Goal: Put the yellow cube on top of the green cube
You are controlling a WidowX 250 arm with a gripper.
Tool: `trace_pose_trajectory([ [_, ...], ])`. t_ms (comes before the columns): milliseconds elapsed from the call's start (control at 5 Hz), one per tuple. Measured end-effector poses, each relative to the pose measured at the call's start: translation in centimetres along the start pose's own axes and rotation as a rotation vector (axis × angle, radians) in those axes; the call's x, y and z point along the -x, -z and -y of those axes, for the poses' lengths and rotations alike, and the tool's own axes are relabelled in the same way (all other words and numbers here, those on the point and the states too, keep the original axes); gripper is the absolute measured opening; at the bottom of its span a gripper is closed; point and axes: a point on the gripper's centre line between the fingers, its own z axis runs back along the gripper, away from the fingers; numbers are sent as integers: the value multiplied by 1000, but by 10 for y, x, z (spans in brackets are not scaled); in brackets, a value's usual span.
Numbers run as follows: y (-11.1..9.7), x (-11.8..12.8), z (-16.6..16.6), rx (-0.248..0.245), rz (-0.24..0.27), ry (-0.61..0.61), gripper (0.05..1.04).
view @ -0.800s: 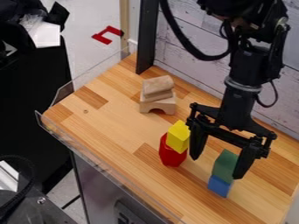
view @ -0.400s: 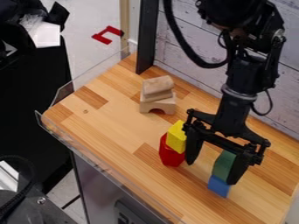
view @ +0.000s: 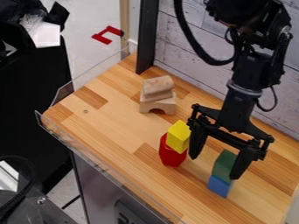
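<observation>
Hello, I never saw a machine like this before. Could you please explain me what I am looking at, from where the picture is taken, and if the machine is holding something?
The picture comes from a fixed camera looking down at a slant onto a wooden work surface. The black machine at the upper right is a robot arm. At its lower end is a gripper, a kind of hand with two fingers, spread wide apart. It holds nothing.

Two small stacks stand near it: a yellow cube on a red block, and a green cube on a blue block. Farther back are some plain wooden blocks, also piled up.
</observation>
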Motion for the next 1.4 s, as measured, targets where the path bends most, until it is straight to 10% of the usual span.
trace_pose_trajectory([
  [800,-56,17,-36,22,218,-91,999],
  [1400,-37,1,-80,-23,254,-118,999],
])
